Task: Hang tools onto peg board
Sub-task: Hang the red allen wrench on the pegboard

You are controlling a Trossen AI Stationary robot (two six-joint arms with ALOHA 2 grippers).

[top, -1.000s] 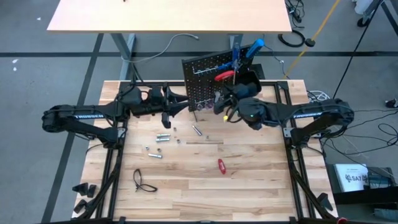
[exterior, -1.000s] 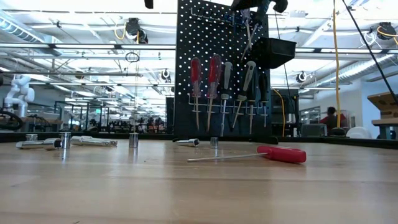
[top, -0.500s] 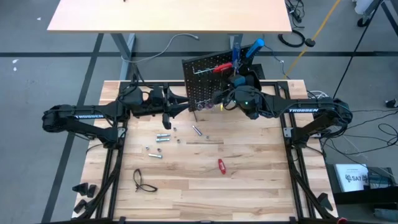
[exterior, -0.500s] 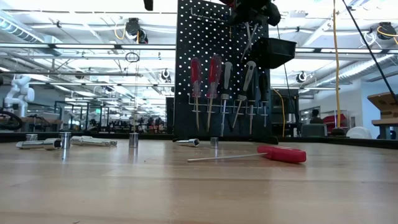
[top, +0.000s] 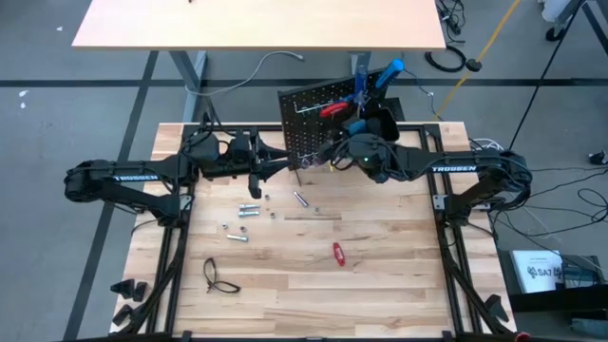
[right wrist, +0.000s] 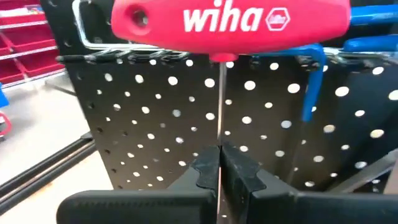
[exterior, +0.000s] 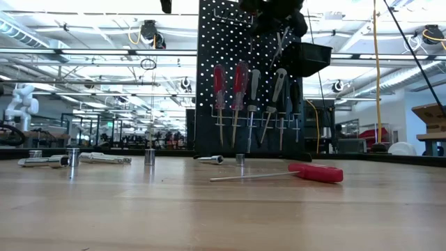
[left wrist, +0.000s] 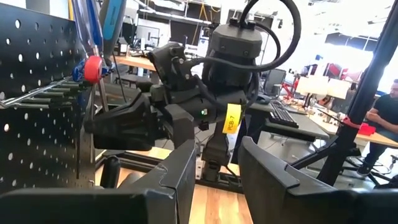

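Midway through hanging tools on the peg board: six drivers already racked in a row on the board's front, two red-handled among them; blue keys and a black bin up top.

At the board's upper edge, right gripper clamped tight on the thin steel shaft of a red T-handle key, handle level with the silver hook rail, apparently about to be hung or just seated; cannot tell which.

Left gripper idle just beside the board's left edge, fingers partly apart, nothing between them.

Left on the table: one red screwdriver; about seven small silver bits and sockets, exact count unclear; one black looped item near the front left.
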